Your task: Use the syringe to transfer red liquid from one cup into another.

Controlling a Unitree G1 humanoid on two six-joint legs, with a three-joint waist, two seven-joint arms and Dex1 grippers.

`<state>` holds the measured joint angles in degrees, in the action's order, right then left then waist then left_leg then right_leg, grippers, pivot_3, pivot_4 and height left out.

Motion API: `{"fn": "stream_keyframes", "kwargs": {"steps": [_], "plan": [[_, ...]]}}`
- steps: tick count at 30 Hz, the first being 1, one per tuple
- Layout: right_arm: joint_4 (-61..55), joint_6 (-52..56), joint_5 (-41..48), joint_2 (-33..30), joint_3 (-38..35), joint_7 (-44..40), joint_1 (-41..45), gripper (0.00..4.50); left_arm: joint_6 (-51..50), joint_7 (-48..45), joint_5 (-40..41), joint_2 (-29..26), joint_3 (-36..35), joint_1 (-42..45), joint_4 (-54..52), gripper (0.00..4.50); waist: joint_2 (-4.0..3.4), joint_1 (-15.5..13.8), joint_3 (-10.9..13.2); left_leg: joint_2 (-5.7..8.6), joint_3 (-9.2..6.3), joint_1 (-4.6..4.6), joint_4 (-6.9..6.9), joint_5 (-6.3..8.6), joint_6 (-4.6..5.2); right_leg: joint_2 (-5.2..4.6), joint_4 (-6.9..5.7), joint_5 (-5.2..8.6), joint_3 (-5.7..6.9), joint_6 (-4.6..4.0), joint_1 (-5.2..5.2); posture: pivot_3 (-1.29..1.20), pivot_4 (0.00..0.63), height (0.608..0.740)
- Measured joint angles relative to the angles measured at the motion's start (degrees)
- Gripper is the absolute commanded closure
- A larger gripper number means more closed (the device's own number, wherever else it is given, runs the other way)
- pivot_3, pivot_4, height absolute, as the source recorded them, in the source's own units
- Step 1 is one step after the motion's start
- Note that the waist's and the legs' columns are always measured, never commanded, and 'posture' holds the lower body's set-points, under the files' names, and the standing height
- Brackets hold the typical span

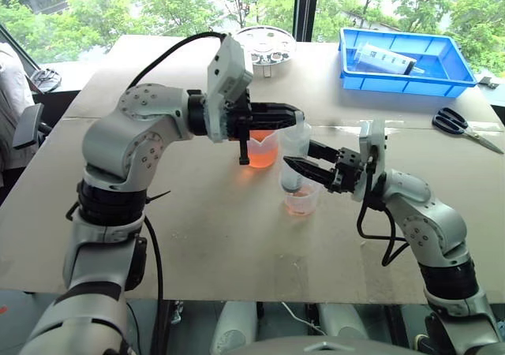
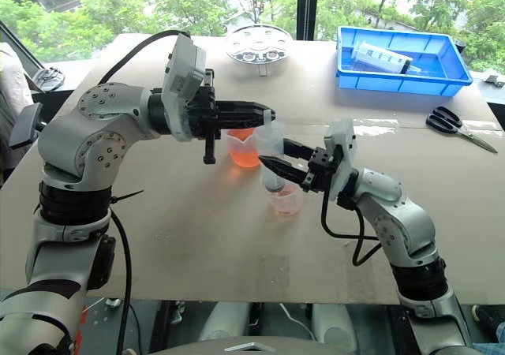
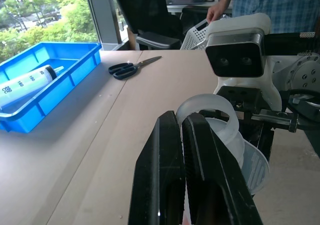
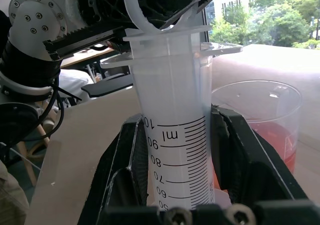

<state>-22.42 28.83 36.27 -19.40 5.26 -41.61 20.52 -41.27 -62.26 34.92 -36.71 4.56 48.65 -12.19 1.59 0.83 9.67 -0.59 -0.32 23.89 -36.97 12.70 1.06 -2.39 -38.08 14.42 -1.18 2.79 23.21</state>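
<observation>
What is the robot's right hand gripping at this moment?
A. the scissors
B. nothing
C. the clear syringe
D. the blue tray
C: the right hand has its black fingers closed around the barrel of the clear syringe, which stands upright over the smaller cup.

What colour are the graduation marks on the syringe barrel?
Black, on the syringe's clear barrel; clearest in the right wrist view.
</observation>
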Motion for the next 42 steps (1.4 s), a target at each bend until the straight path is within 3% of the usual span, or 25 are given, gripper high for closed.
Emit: {"fn": "stream_keyframes", "kwargs": {"steps": [7,12,17,21,27,28,29,33,37,42], "plan": [[-3.1,1.1,2.0,-1.4,-2.7,1.8,0.9,3.16,-4.1,2.6,4.2,4.3,-4.5,1.1,1.1,4.50,0.00,0.0,0.0,-0.03,-0.07,0.02,-0.09,0.00,0.01,0.00,0.00,0.00,0.06,0.00,-0.06,0.00,0.150,0.740],[-5.8,3.9,7.3,-1.7,-7.4,5.8,2.2,3.16,-11.6,5.8,13.8,5.4,-10.2,1.1,0.9,2.82,0.00,0.1,0.0,-0.06,-0.09,0.02,-0.11,0.00,0.00,-0.02,-0.01,0.00,0.06,0.00,-0.07,0.00,0.150,0.740],[-6.9,6.7,14.1,-2.4,-12.4,9.9,4.0,3.16,-17.2,9.1,21.7,1.8,-16.0,-2.1,-2.7,0.08,-0.01,0.2,0.0,-0.08,-0.11,0.00,-0.11,0.00,0.00,-0.01,-0.01,0.00,0.08,0.00,-0.09,0.00,0.150,0.740],[-7.1,10.5,21.6,-5.7,-16.2,13.1,4.9,3.16,-18.8,10.5,26.4,-3.0,-20.8,-8.7,-7.8,0.00,-0.02,0.1,0.0,-0.08,-0.07,0.00,-0.10,0.00,0.00,-0.08,0.02,0.00,0.05,0.00,-0.10,0.00,0.150,0.740],[-5.9,19.5,36.2,-19.2,-24.6,17.3,5.3,3.16,-19.1,12.4,30.0,-6.2,-24.5,-21.3,-16.4,0.00,-0.01,-0.4,0.0,-0.06,-0.14,-0.02,-0.15,0.07,0.11,-0.19,0.12,0.01,0.19,-0.02,-0.26,0.00,0.150,0.740],[-4.6,22.9,39.4,-23.7,-25.9,18.5,5.0,3.16,-18.6,12.8,30.5,-6.7,-25.2,-24.0,-18.2,0.00,-0.02,-0.3,0.0,-0.04,-0.11,-0.06,-0.16,0.09,0.15,-0.22,0.13,0.01,0.18,-0.03,-0.31,0.00,0.150,0.740],[-1.8,28.9,42.6,-32.0,-26.2,19.9,4.3,3.16,-17.7,13.4,30.6,-6.9,-26.0,-28.1,-21.0,0.00,-0.10,-0.3,0.1,-0.01,0.01,-0.09,-0.15,0.14,0.23,-0.30,0.14,0.02,0.13,-0.04,-0.33,0.00,0.150,0.740],[7.1,41.6,45.6,-43.7,-23.7,23.8,5.7,3.16,-15.8,16.2,32.0,-6.9,-26.6,-32.3,-24.9,0.00,-0.02,-0.3,0.0,-0.03,-0.02,-0.14,-0.22,0.15,0.25,-0.27,0.23,0.13,0.09,-0.24,-0.44,0.00,0.150,0.740],[14.8,47.1,40.6,-42.3,-15.7,26.2,12.1,3.16,-13.9,18.1,32.8,-6.9,-26.4,-34.2,-27.2,0.00,-0.05,0.3,0.0,-0.06,0.18,-0.22,-0.23,0.15,0.26,-0.13,0.23,0.13,-0.09,-0.23,-0.44,0.00,0.150,0.740],[26.6,48.9,28.0,-33.5,-5.7,27.3,18.7,3.16,-10.9,18.1,31.4,-7.8,-24.7,-36.3,-27.9,0.00,-0.05,-0.2,0.0,-0.04,0.14,-0.08,-0.24,0.16,0.26,-0.06,0.24,0.02,-0.07,-0.03,-0.35,0.00,0.150,0.740]]}}
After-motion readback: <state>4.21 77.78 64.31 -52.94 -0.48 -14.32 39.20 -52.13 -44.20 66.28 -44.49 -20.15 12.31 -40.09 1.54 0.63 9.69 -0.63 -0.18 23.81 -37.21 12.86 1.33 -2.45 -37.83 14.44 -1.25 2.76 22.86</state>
